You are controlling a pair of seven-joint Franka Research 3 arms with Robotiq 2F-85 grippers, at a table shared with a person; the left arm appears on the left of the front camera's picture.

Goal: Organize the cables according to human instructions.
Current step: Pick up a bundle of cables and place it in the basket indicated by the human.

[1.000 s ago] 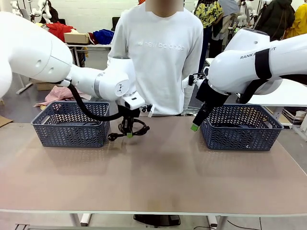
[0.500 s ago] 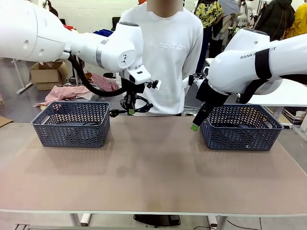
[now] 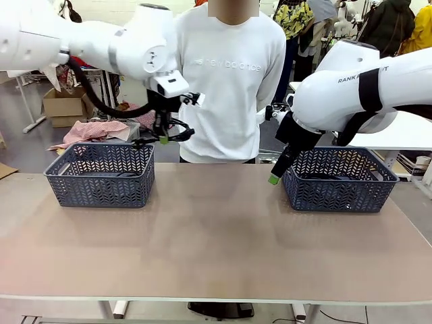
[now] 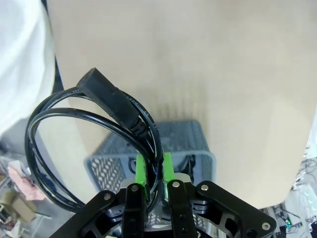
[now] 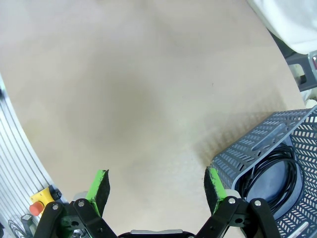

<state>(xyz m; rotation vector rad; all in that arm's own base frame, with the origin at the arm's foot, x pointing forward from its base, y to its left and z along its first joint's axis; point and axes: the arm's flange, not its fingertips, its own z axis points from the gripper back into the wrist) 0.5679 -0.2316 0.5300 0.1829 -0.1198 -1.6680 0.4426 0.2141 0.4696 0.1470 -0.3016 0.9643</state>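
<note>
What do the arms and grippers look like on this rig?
Both arms are glossy white with rounded joints; the right arm has a black band and dark lettering, the left arm a black hose. The left gripper and right gripper are black with green pads.

A robotics lab or workshop: two white arms (image 3: 351,88) flank a plain tan surface (image 3: 216,250), with a cardboard box (image 3: 59,102), heaped clothes (image 3: 91,131) and other tables behind.
</note>
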